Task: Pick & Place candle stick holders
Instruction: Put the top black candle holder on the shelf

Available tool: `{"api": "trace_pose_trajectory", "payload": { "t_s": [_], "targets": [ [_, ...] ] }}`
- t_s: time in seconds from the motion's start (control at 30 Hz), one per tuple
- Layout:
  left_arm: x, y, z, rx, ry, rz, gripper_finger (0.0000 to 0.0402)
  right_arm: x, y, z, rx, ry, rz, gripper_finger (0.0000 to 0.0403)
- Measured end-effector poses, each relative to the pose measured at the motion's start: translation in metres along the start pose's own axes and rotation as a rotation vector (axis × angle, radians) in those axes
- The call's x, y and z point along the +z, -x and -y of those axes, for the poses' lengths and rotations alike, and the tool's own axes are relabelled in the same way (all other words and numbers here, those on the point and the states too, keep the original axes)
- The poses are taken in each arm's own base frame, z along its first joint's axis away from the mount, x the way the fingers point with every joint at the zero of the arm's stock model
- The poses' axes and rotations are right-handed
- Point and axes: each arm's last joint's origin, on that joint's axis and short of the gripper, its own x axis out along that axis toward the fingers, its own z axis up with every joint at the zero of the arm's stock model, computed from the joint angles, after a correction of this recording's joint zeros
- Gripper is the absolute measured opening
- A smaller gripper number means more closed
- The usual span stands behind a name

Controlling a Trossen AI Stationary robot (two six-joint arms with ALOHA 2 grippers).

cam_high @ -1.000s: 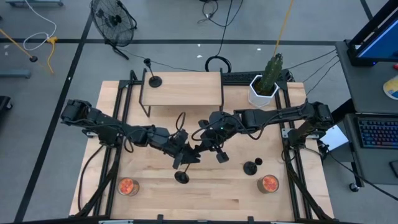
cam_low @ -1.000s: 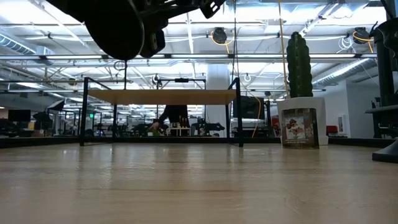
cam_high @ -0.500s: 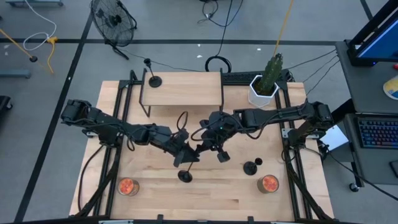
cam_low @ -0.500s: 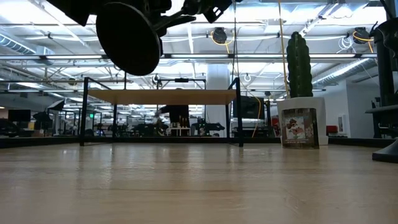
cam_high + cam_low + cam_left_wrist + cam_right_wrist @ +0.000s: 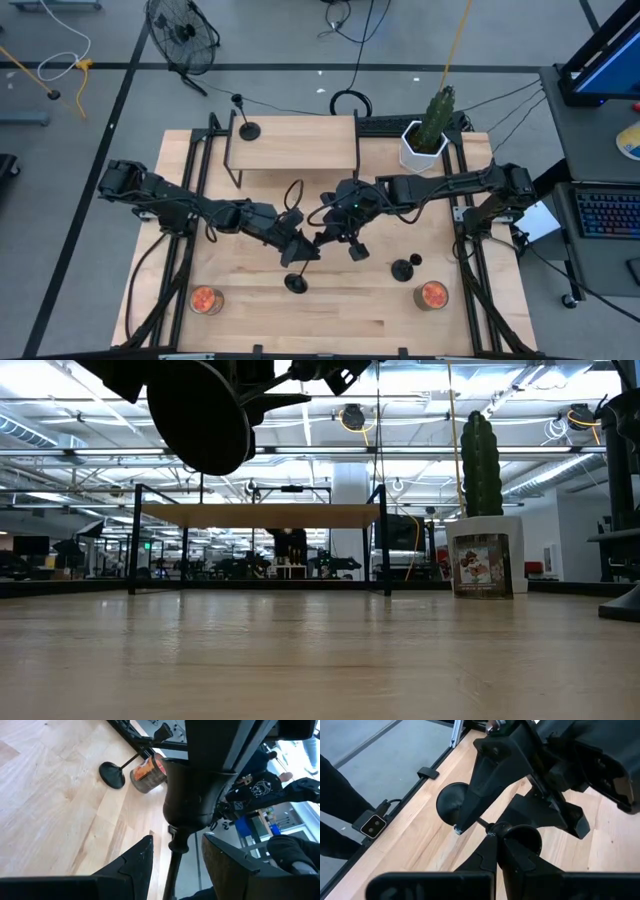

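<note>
One black candle stick holder hangs in the air over the table's middle. Its disc base [image 5: 295, 283] faces the near edge and fills the low view's top left [image 5: 198, 415]. My right gripper [image 5: 330, 240] is shut at its top end. My left gripper [image 5: 178, 837] is open, one finger on each side of the thin stem [image 5: 175, 865], with a gap on both sides. A second holder [image 5: 403, 268] stands on its disc base on the table's right. A third [image 5: 248, 130] stands on the small shelf table. My right gripper [image 5: 495, 842] holds the raised holder at its top end, where the stem's knob [image 5: 491, 827] meets the cup [image 5: 522, 837]. The fingers hide the exact place of contact. They come slanting down from the table's far right. The holder is lifted clear, tipped nearly level, base toward the near edge.
A wooden shelf table on black legs [image 5: 292, 140] stands at the far side, with a potted cactus [image 5: 428, 135] to its right. Two jars with orange contents sit near the front edge, left [image 5: 205, 300] and right [image 5: 432, 295]. Bare wood lies between them.
My left gripper has rolled a little about its own axis while staying in place, fingers apart throughout. The held holder has swung slightly: its disc base now shows broader and turned more toward the near edge in the low view. My right gripper has kept still.
</note>
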Motion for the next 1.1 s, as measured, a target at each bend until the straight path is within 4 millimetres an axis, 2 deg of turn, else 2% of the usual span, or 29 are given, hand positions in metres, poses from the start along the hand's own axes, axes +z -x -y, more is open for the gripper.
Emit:
{"api": "trace_pose_trajectory", "payload": {
  "t_s": [0.4,0.5,0.7,1.1],
  "targets": [
    [0.0012,0.0,-0.0008,0.031,-0.059,0.039,0.0165,0.0008,-0.0006,-0.0016,0.002,0.002,0.005,0.0],
    [0.0007,0.0001,-0.0014,0.038,-0.07,0.034,0.0134,0.0008,-0.0006,-0.0016,0.001,0.002,0.004,0.0],
    [0.0002,0.0002,-0.0018,0.043,-0.071,0.029,0.003,0.0002,-0.0005,-0.001,-0.006,0.001,0.0,0.0],
    [0.0,0.0001,-0.0018,0.044,-0.087,0.027,0.0027,0.0004,-0.0007,-0.0011,-0.001,0.002,0.002,0.0012]
  ]
}}
